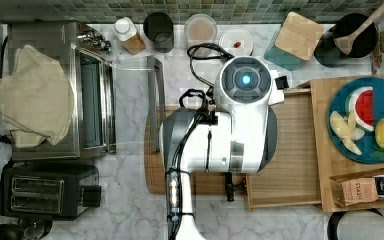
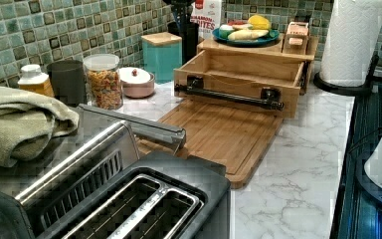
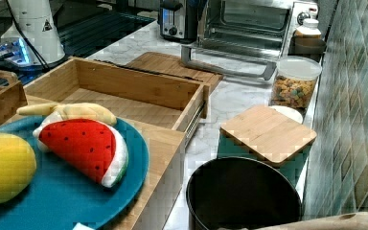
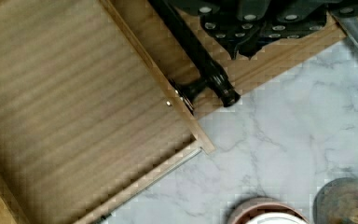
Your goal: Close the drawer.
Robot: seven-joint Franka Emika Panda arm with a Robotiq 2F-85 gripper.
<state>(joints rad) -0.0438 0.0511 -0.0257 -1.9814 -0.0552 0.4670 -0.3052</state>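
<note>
Overhead, in the top view, the white arm (image 1: 230,125) covers the middle of the marble tabletop (image 1: 130,90). The drawer (image 1: 292,150) stands pulled out toward nine o'clock from the wooden stand (image 1: 325,145), its front end lying over the darker cutting board (image 1: 155,170). One black end of its handle bar (image 1: 230,189) shows at about six o'clock of the arm. A teal plate (image 1: 375,87) of toy fruit sits on the stand at three o'clock of the drawer.

Next, the left view: the drawer (image 2: 238,74) is open, its front panel carrying the black bar (image 2: 229,96) across its width, with the cutting board (image 2: 219,137) lying flat at six o'clock of it. A toaster (image 2: 129,204) and a toaster oven (image 2: 79,149) fill the seven o'clock corner.

From the right view the drawer (image 3: 124,91) gapes open — its bare bottom visible — with the cutting board (image 3: 172,64) beyond it at twelve o'clock.

Lastly, the wrist view shows the gripper (image 4: 256,23) above the handle bar (image 4: 200,60) near the drawer's (image 4: 74,116) front corner; the jaws are almost closed.
</note>
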